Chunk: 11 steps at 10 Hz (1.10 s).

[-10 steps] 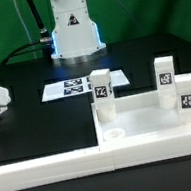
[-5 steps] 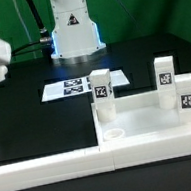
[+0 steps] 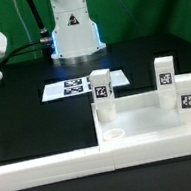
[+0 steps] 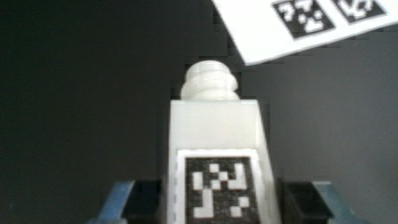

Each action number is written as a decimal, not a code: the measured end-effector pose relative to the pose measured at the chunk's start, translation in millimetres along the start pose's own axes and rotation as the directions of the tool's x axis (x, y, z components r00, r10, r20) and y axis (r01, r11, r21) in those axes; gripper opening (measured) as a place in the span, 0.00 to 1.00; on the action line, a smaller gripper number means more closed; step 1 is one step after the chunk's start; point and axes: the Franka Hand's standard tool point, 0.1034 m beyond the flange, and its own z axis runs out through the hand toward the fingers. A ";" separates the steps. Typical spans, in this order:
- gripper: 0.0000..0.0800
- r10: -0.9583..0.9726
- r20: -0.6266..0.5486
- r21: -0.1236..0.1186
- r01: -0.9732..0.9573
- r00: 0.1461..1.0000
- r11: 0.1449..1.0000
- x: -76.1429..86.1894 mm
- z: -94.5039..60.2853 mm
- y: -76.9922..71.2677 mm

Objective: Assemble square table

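While three legs [image 3: 102, 90] stand in the tabletop [image 3: 149, 124], the hand [image 4: 214, 200] grips a fourth leg [image 4: 215, 130] beside the marker board [image 4: 311, 28]

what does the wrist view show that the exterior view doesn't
Only the wrist view shows the gripper shut on a tagged white leg, its peg end pointing away from the camera. Only the exterior view shows the square table top with three legs standing on it, plus the robot base. Both show the marker board on the black table.
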 end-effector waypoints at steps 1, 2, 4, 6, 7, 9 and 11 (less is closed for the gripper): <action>0.36 0.013 -0.046 -0.013 -0.014 0.999 1.000 0.3 -17.8 -23.0; 0.36 0.019 -0.101 -0.031 -0.023 0.995 0.999 5.5 -47.5 -52.1; 0.36 0.000 -0.257 -0.035 -0.009 0.966 0.999 18.2 -79.1 -73.5; 0.36 0.001 -0.353 -0.029 -0.012 0.936 1.000 15.7 -76.0 -71.1; 0.36 -0.005 -0.427 -0.038 -0.013 0.904 0.999 23.1 -81.6 -71.6; 0.36 0.060 -0.566 0.000 -0.072 0.823 0.997 26.4 -83.3 -109.2; 0.36 0.116 -0.669 0.049 -0.113 0.734 0.992 34.3 -96.5 -191.0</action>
